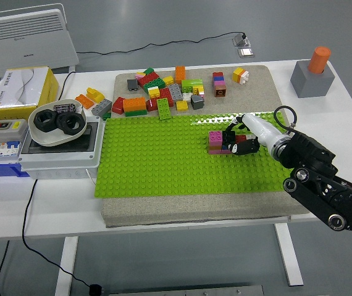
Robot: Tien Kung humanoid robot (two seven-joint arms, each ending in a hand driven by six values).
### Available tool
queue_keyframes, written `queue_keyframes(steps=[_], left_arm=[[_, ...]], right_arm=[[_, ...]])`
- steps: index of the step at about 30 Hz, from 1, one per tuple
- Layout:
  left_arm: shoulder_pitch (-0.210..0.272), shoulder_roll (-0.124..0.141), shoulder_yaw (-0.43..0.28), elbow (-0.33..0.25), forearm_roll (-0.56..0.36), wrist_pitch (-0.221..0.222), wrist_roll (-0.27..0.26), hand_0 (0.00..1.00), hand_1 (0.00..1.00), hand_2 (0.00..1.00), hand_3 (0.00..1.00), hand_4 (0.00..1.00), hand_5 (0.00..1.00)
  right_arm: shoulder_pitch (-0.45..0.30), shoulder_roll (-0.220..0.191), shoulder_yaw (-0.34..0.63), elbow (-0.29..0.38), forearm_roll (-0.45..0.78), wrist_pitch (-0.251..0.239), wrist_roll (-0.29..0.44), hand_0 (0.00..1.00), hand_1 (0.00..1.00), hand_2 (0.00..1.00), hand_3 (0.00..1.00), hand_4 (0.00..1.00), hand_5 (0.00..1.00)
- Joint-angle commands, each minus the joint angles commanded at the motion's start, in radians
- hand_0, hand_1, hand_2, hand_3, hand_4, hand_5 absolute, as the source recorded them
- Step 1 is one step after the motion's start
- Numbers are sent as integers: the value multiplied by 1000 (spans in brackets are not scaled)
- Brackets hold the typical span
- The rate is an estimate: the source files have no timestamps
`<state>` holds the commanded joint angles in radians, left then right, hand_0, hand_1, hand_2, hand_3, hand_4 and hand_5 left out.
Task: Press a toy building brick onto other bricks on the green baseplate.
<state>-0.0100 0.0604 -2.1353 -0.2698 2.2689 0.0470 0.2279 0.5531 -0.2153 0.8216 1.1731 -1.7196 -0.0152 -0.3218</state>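
A green baseplate lies on a beige mat in the middle of the table. A small stack of pink, purple and brown bricks stands on it toward the right. My right hand comes in from the lower right and rests against the right side of that stack. Its black fingers are curled around a dark red brick at the stack. My left arm is out of view.
A pile of loose coloured bricks lies on the mat behind the baseplate. A white bowl with black rings sits on a grey box at the left, next to a yellow box. A grey block with an orange cylinder stands at the far right.
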Motion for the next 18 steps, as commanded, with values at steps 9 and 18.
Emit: queue_keyframes(steps=[9,18], left_arm=[[3,-1,-2,2,0,-1,0,778,719,621,459,627,351],[3,0,-4,2,0,-2,0,779,719,621,459,628,348]], right_arm=[[-2,0,-2,-1,1,-2,1,825,821,836,697,670,70],[-2,1,-2,-2,3,-5,2,825,821,836,738,672,70]])
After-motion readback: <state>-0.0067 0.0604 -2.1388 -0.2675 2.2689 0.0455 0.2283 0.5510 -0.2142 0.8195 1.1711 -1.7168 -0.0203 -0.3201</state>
